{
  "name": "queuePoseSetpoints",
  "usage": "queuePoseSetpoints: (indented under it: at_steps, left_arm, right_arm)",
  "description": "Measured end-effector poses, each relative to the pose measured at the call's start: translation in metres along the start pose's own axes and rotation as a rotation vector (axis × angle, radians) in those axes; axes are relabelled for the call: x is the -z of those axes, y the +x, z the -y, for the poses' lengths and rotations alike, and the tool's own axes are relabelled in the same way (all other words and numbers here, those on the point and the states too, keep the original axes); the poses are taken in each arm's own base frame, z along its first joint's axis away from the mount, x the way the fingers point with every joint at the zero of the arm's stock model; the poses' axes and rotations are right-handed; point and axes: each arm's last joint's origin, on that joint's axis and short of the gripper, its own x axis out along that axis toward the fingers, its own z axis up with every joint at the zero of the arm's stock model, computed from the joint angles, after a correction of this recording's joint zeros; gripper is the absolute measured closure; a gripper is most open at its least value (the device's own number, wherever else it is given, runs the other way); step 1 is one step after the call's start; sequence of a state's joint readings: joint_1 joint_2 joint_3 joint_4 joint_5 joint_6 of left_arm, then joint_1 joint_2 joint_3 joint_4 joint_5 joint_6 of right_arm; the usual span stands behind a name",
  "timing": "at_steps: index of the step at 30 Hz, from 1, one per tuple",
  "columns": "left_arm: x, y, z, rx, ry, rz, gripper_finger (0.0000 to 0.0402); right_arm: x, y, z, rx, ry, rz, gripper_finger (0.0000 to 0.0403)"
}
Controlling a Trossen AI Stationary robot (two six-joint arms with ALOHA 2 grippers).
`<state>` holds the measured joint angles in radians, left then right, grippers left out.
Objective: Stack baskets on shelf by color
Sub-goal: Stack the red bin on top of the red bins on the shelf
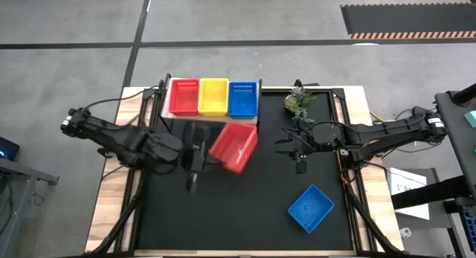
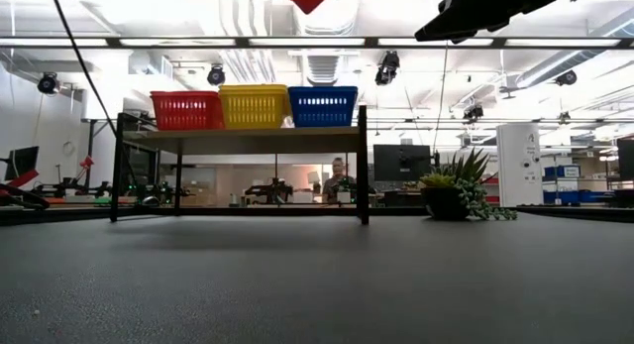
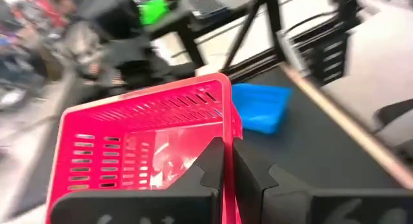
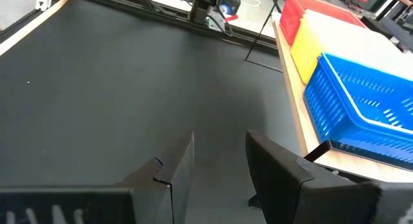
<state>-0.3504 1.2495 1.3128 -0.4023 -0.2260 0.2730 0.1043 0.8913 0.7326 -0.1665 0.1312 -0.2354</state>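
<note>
My left gripper (image 1: 210, 158) grasps a red basket (image 1: 235, 146) aloft; right gripper (image 1: 289, 144) released; plant (image 1: 299, 102) at one o'clock.

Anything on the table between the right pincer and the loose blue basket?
Nothing: in the high view, only bare black tabletop lies between the open, empty right pincer and the blue basket.

Bright overhead lighting; left wrist view motion-blurred.

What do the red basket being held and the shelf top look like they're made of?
The red basket, gripped by the left end effector, looks like glossy molded plastic: thin slotted walls with a slight sheen. The shelf top looks like pale matte wood, possibly laminate; its legs look like thin black metal.
</note>
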Motion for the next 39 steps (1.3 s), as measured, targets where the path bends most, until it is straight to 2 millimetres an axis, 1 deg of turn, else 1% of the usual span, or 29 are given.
queuePoseSetpoints:
  at_steps: [3,7,9,11,15,18,22,26,31,39]
  left_arm:
    - [-0.006,-0.018,-0.01,-0.104,0.095,-0.035,0.0401]
    - [-0.002,-0.036,-0.022,-0.325,0.237,-0.209,0.0401]
    - [0.005,-0.045,-0.029,-0.402,0.289,-0.329,0.0401]
    - [0.014,-0.054,-0.039,-0.436,0.309,-0.43,0.0402]
    - [0.031,-0.067,-0.061,-0.504,0.264,-0.559,0.0402]
    - [0.043,-0.075,-0.077,-0.484,0.219,-0.624,0.0402]
    - [0.053,-0.085,-0.098,-0.421,0.165,-0.631,0.0402]
    - [0.064,-0.093,-0.115,-0.402,0.141,-0.662,0.0402]
    - [0.075,-0.1,-0.128,-0.367,0.128,-0.694,0.0402]
    - [0.091,-0.101,-0.141,-0.35,0.059,-0.72,0.0401]
  right_arm:
    - [0.0,0.0,0.0,0.001,0.0,0.0,0.0268]
    - [0.0,0.0,0.0,0.0,0.0,0.0,0.0268]
    - [0.0,0.0,0.0,0.0,0.0,-0.001,0.0268]
    - [0.0,0.0,0.0,0.0,0.0,0.0,0.0268]
    - [0.0,0.0,0.0,0.001,0.0,0.0,0.0268]
    - [0.0,0.0,0.0,0.0,0.0,0.0,0.0268]
    - [0.0,0.0,0.0,0.001,0.0,0.0,0.0268]
    - [0.0,0.0,0.0,0.001,0.0,0.0,0.0268]
    - [0.0,0.0,0.0,0.0,0.0,0.0,0.0268]
    - [0.0,0.0,0.0,0.0,0.0,0.0,0.0268]
